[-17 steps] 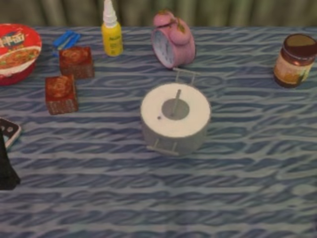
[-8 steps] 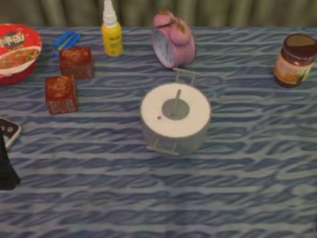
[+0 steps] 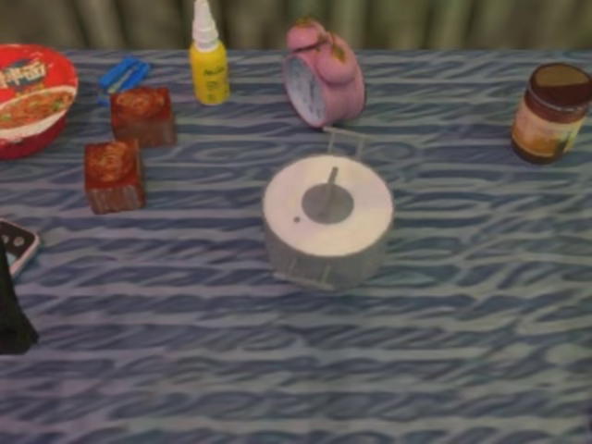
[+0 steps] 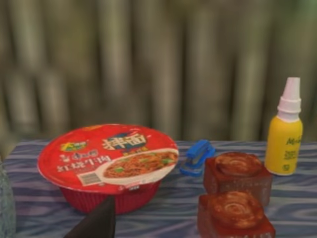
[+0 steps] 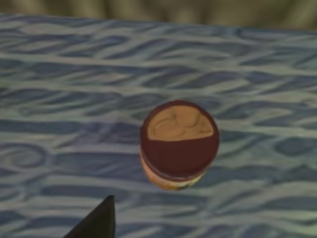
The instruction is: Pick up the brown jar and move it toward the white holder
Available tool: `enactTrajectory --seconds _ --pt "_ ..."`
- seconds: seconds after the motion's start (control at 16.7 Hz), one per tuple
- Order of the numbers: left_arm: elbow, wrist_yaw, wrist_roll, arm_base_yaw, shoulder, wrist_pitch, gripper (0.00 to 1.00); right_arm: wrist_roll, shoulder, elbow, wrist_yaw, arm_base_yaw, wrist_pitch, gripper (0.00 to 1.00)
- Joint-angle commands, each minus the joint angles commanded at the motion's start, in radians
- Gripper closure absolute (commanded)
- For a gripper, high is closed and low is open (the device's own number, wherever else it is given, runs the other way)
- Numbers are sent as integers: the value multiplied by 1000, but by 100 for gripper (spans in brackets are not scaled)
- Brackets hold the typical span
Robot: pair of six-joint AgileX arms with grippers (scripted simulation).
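Note:
The brown jar (image 3: 550, 112) stands upright near the table's right edge, dark lid on top and orange-yellow label on its side. The right wrist view looks down on the brown jar (image 5: 179, 145), with one dark fingertip (image 5: 99, 220) of my right gripper short of it and apart from it; nothing is held. My right arm is outside the top view. The white holder (image 3: 327, 219) sits mid-table on its wire frame, grey disc and rod facing up. My left arm (image 3: 11, 314) is parked at the left edge, its fingertip (image 4: 99, 220) holding nothing.
A pink alarm clock (image 3: 322, 76) stands behind the holder. At the back left are a yellow dropper bottle (image 3: 208, 65), a blue stapler (image 3: 123, 72), two red-brown boxes (image 3: 141, 116) and a red noodle bowl (image 3: 28, 92). A dark phone-like slab (image 3: 14, 242) lies by the left arm.

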State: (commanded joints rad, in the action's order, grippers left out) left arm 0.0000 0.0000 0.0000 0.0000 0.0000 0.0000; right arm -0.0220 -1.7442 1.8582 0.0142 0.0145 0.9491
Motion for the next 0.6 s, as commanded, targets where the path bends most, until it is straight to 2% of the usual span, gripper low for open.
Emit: enactTrajectory --seconds 0.36,0.6 --pt "0 0 0 0 0 0 0 -19 -569 587 -4 3 302 0" --pt "0 0 0 0 0 0 0 -31 -854 869 -10 7 450 0"
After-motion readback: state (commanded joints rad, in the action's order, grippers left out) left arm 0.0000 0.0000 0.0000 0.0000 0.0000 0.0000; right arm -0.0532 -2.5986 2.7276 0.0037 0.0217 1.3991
